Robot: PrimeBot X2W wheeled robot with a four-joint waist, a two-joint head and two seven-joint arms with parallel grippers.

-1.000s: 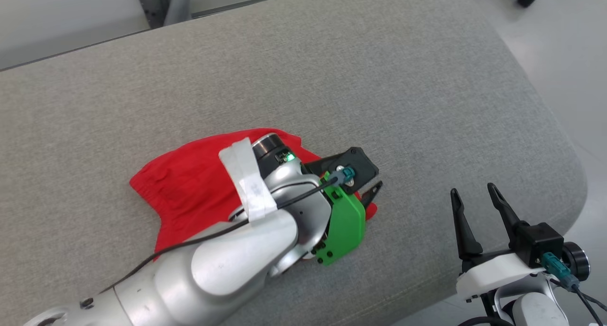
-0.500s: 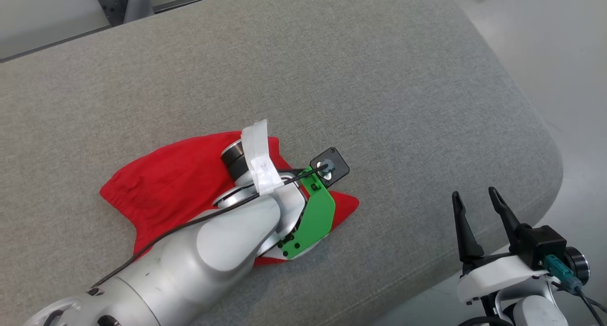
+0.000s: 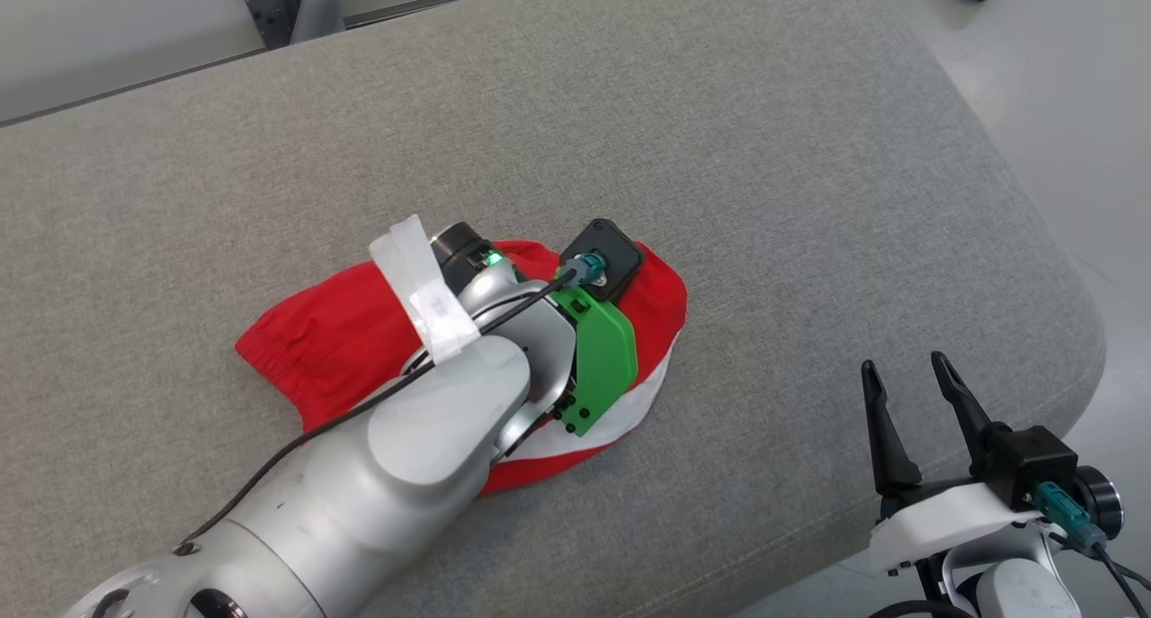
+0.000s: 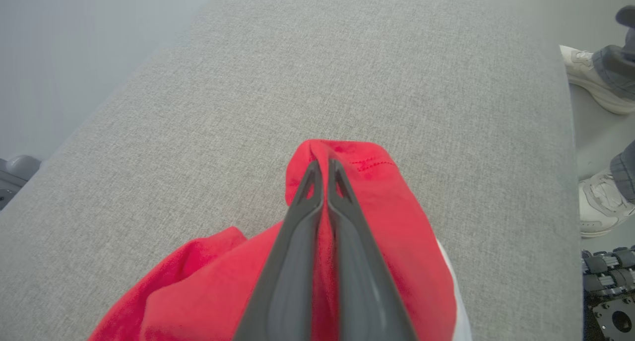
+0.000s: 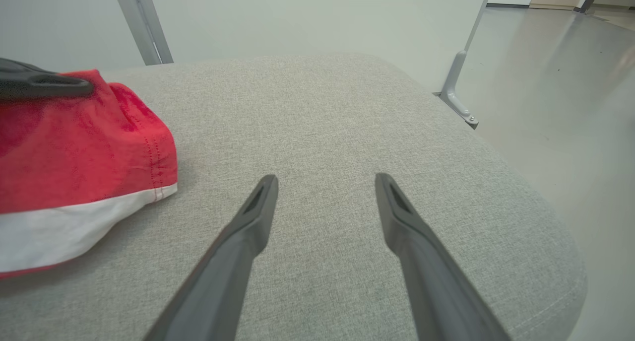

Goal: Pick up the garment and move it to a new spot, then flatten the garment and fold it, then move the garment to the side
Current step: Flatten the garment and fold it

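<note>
Garment (image 3: 324, 348): red, with a white band (image 3: 629, 411) along one edge. It lies bunched on the grey bench (image 3: 764, 150), centre-left of the head view.

Left arm (image 3: 432, 438) enters from the lower left of that frame and lies over the cloth, hiding its middle. Green bracket (image 3: 602, 357) and black camera block (image 3: 601, 260) sit above the garment's right part.

Left jaws: almost closed, a fold of red cloth pinched between the two fingers (image 4: 302, 217). Tips are at the stitched hem, centre of the left wrist view. In the right wrist view the cloth rises from the bench up to a left finger (image 5: 44, 85) at upper left.

Right jaws: wide, nothing between them, at lower right of the head view by the bench's near edge. Their fingers (image 5: 248, 232) point across bare bench, apart from the garment, which is at that frame's left.

Person's shoes (image 4: 595, 78) on the floor, right edge of the left wrist view.
</note>
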